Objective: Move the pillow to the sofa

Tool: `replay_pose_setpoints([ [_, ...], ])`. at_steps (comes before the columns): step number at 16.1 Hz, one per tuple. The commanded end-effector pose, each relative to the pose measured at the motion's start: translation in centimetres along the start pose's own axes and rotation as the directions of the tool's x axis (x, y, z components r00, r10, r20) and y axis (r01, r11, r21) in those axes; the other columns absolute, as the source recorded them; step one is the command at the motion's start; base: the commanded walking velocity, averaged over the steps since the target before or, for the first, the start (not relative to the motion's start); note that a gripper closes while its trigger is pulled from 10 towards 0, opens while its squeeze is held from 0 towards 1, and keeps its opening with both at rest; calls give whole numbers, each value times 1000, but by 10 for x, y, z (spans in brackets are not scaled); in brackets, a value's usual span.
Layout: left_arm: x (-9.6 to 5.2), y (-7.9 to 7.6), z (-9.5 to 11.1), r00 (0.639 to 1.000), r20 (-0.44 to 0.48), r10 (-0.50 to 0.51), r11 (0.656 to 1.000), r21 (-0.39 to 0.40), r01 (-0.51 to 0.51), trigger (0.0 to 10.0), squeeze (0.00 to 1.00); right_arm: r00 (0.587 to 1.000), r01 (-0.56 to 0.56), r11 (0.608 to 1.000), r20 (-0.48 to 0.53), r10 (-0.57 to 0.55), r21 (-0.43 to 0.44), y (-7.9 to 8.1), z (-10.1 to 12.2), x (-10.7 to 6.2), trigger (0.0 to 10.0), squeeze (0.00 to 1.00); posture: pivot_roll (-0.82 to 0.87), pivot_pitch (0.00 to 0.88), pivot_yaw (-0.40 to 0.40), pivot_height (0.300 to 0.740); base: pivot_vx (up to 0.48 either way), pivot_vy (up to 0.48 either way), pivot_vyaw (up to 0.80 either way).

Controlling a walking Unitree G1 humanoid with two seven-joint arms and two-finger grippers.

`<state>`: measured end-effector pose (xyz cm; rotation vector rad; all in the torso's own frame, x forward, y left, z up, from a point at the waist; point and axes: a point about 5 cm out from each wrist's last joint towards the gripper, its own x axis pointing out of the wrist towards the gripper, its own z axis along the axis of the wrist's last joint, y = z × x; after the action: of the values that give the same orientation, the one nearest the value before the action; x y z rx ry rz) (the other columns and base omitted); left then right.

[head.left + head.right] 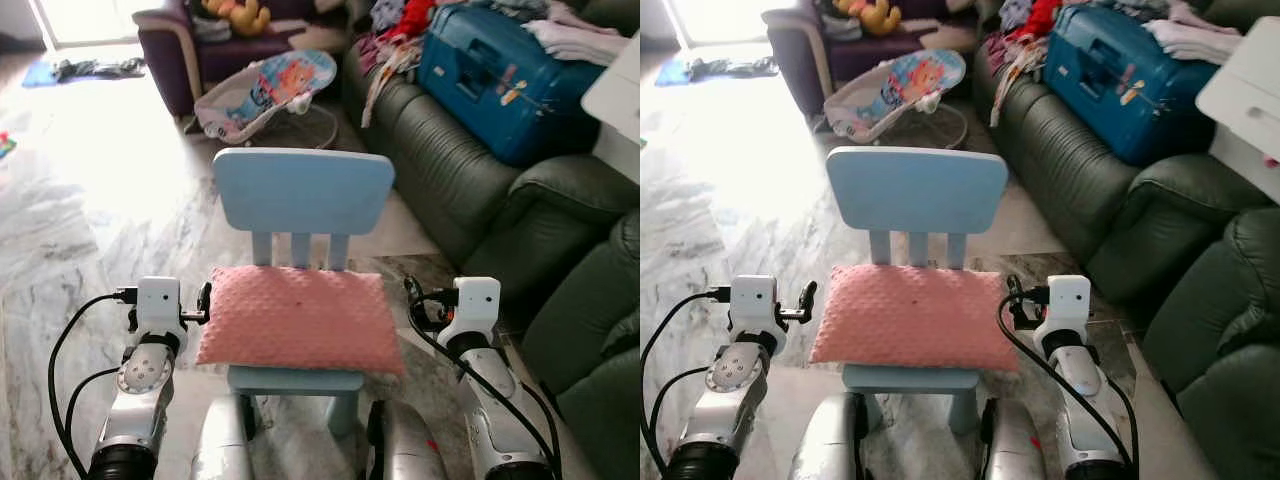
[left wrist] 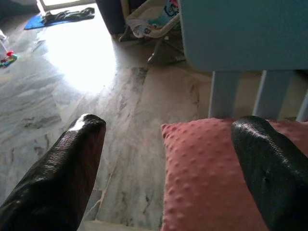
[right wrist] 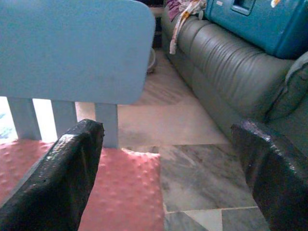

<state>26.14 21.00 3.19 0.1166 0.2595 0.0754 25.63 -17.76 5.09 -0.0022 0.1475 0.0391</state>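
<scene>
On the seat of the small blue chair [image 1: 303,200]: pink dotted pillow [image 1: 298,318], lying flat, overhanging the seat edges on both sides but not at the front. Flanking that chair, two arms raised level with the seat. Left end effector [image 2: 168,144] at the pillow's left edge, fingers spread wide, one fingertip [image 2: 86,130] over bare marble floor [image 1: 70,230], the other above the pillow's corner; released, nothing held. Right end effector [image 3: 166,139] at the pillow's right edge, likewise spread, one finger [image 3: 72,159] over the pink fabric, the other out toward the green sofa [image 1: 450,170]; also released. Whether either finger actually touches the fabric: cannot tell.

Step in hand, by the look of it: the approach to a two-sided grasp, pillow not yet gripped or lifted. Next move likely calls for easing both end effectors inward along the pillow's edges and clenching on the soft rim, or pressing in from both sides, then lifting clear of the chair's backrest slats before turning right of the chair toward the sofa. Free seat space there looks scarce: blue suitcase [image 1: 505,75] and heaped clothes [image 1: 400,30] on the cushions beyond the chair, so probably the nearer stretch of sofa just right of the chair. Baby bouncer [image 1: 270,90] behind the chair, well apart.
</scene>
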Motion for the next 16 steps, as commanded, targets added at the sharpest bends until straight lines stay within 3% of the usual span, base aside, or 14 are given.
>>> replay_pose_setpoints([
  [1, 0, 1, 1, 1000, 2, 5, 1000, 10, -5, 10000, 0, 1000, -5, 1000, 1, 5, 6, -1, 1, -1, 10000, 0, -11, 0, -32, 605, 0, 0, 0],
  [3, -1, 2, 1, 1000, 3, 14, 1000, 12, -14, 10000, 0, 1000, -6, 1000, -1, 6, 9, 0, 1, -2, 10000, 0, -10, 0, -32, 601, 0, 0, 0],
  [13, 2, 14, 1, 997, -6, 77, 995, 58, -77, 10000, 0, 1000, -8, 1000, -5, 8, 19, 0, 0, -5, 10000, 0, -14, 0, -28, 492, 0, 0, 0],
  [14, 4, 14, 0, 997, -36, 75, 997, 14, -75, 10000, 0, 1000, -11, 1000, -4, 11, 21, 0, 0, -4, 10000, 0, -11, 0, -27, 492, 0, 0, 0],
  [16, 6, 14, 2, 998, -23, 63, 998, 20, -62, 10000, 0, 1000, -11, 1000, -5, 11, 28, 0, 0, -4, 10000, 0, -11, 0, -28, 492, 0, 0, 0],
])
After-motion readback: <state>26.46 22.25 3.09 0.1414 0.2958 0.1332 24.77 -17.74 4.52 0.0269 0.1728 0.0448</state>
